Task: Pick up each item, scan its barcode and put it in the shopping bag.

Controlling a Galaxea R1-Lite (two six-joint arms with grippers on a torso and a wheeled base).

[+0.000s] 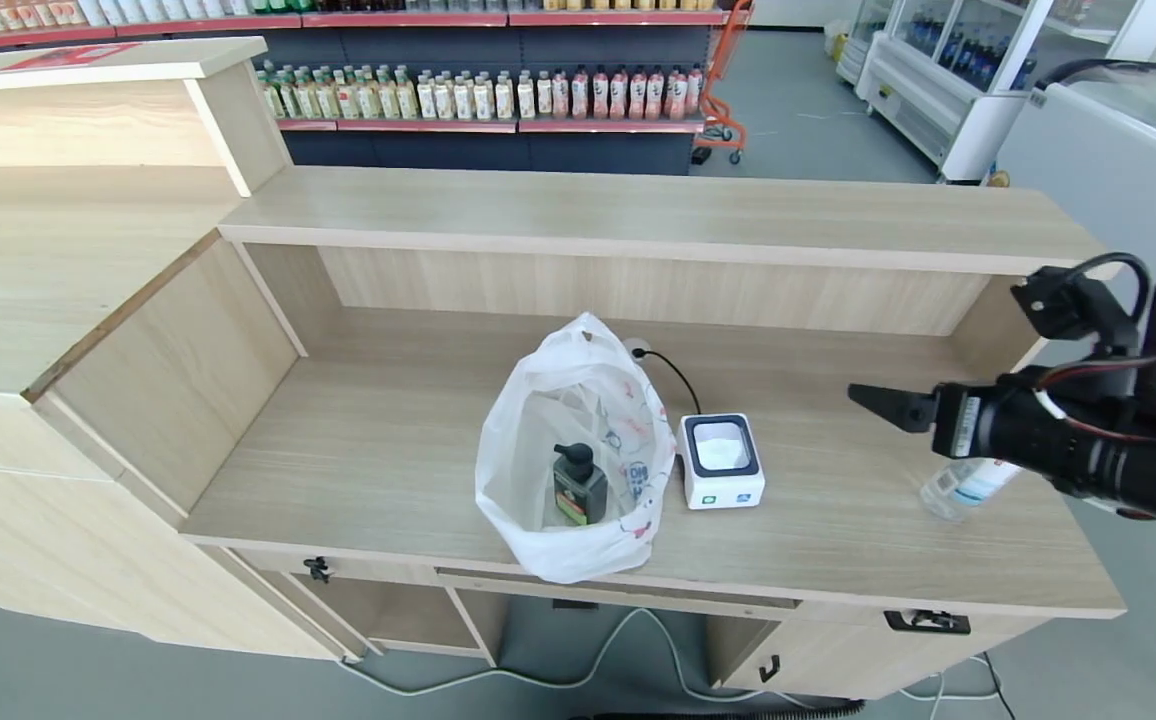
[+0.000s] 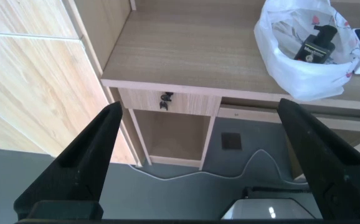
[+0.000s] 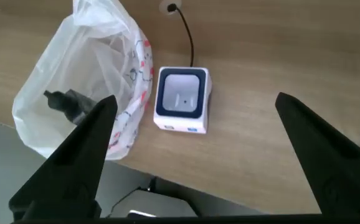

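Shopping bag open on the tabletop, one bottle inside and one outside.
Head view: a dark pump bottle stands upright in the white bag. The cabled barcode scanner sits just beside the bag, and a clear water bottle near the tabletop's right end is partly hidden by the right arm. Left wrist view: the left end effector is spread wide and empty, off the tabletop's front edge. Right wrist view: the right end effector is spread wide, holding nothing, above scanner and bag.
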